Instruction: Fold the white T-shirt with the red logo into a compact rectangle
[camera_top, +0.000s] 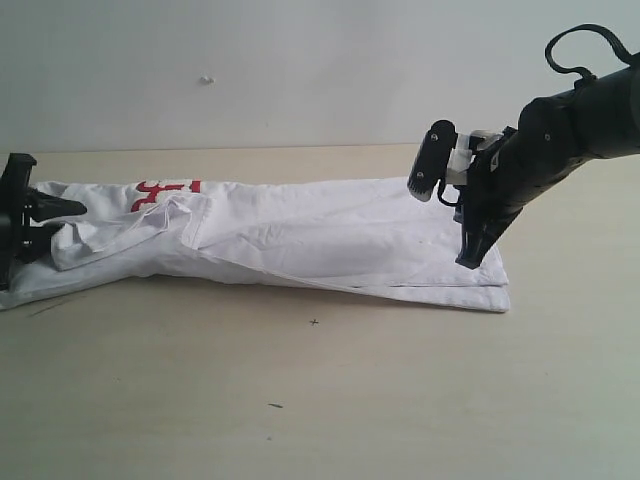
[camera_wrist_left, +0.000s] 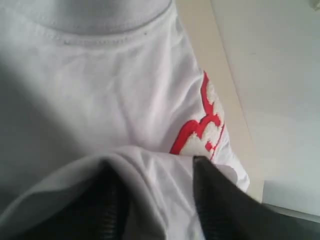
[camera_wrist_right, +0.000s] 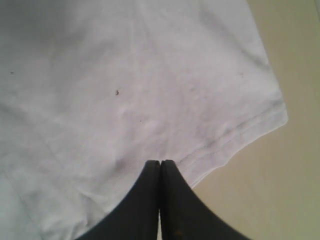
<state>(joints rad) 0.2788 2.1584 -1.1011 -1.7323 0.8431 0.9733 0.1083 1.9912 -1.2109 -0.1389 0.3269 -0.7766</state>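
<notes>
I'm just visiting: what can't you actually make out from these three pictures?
- Red logo: exterior view, mostly tucked under folds of the shirt; the word is unreadable.
- Left gripper: exterior view, its body is cut off by the left edge.
- Collar: left wrist view, blurred and cut by the top edge.
- Right gripper: right wrist view, whether its shut tips touch the cloth is unclear.

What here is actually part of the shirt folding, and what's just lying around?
Part of the job: white T-shirt, its red logo, left gripper, right gripper.
Just there: table, a few dark specks on it, wall behind.
</notes>
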